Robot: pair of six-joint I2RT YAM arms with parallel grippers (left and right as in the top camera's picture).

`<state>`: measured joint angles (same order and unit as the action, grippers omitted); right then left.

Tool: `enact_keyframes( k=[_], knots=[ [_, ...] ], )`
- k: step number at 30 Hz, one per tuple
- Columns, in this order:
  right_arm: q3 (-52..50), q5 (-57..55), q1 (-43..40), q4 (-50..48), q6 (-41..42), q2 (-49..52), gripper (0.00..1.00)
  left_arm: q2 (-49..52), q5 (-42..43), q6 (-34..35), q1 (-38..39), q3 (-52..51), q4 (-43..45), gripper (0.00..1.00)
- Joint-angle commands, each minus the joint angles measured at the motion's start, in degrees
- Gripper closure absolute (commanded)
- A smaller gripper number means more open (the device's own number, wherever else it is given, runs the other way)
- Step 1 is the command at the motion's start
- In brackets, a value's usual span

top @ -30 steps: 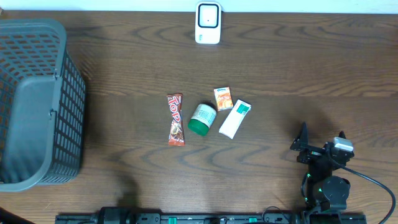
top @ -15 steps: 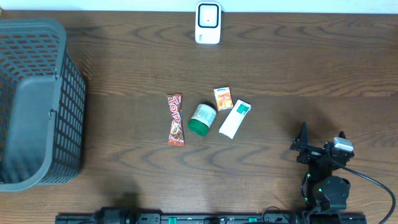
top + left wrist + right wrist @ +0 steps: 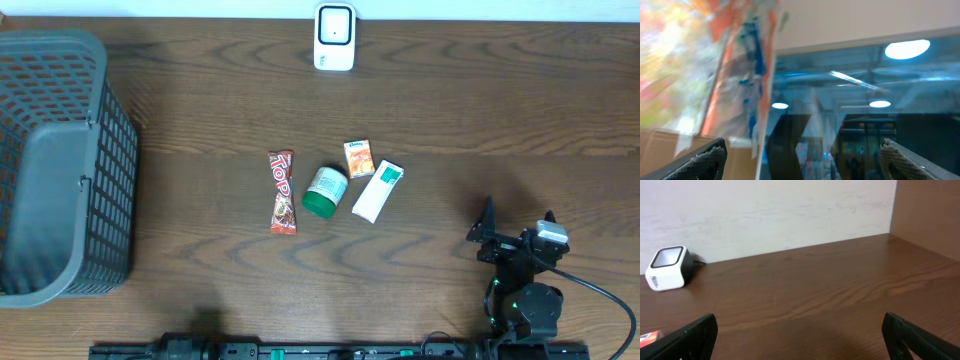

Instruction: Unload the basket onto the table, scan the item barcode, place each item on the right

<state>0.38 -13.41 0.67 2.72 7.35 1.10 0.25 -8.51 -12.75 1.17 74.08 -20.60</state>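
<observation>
A dark wood-grain worktop [image 3: 500, 110] runs up to a pale wall, with a white scanner [image 3: 334, 37] at its far edge and a grey basket [image 3: 60, 165] at the left. Four items lie clustered mid-worktop: a bar [image 3: 282, 192], a green-lidded jar [image 3: 324, 192] just beside it, a small orange box [image 3: 359, 158] and a white packet [image 3: 377, 190].

My right end effector [image 3: 480, 226] hangs released near the front right, fingers spread wide and grasping nothing. It is well apart from the items, which lie to its left and farther out, with the scanner beyond them. My left end effector [image 3: 802, 155] is likewise spread and empty. It is outside the overhead view, and its camera tilts up at ceiling lights.

Only my left arm has moved since a second ago: the items, the scanner and my right arm sit where they were.
</observation>
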Motion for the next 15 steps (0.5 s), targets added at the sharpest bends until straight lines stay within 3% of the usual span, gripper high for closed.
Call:
enact_keyframes(
  k=[1,9,15],
  knots=[
    [-0.1,0.0,-0.3,0.2,-0.4,-0.1,0.01,0.0,6.8,-6.7,-0.2,-4.2,2.9,0.03],
    [-0.1,0.0,-0.3,0.2,-0.4,-0.1,0.01,0.0,3.9,-6.9,-0.2,-16.7,17.7,0.03],
    [-0.1,0.0,-0.3,0.2,-0.4,-0.1,0.01,0.7,-7.4,3.6,-0.2,-22.9,20.6,0.03]
  ],
)
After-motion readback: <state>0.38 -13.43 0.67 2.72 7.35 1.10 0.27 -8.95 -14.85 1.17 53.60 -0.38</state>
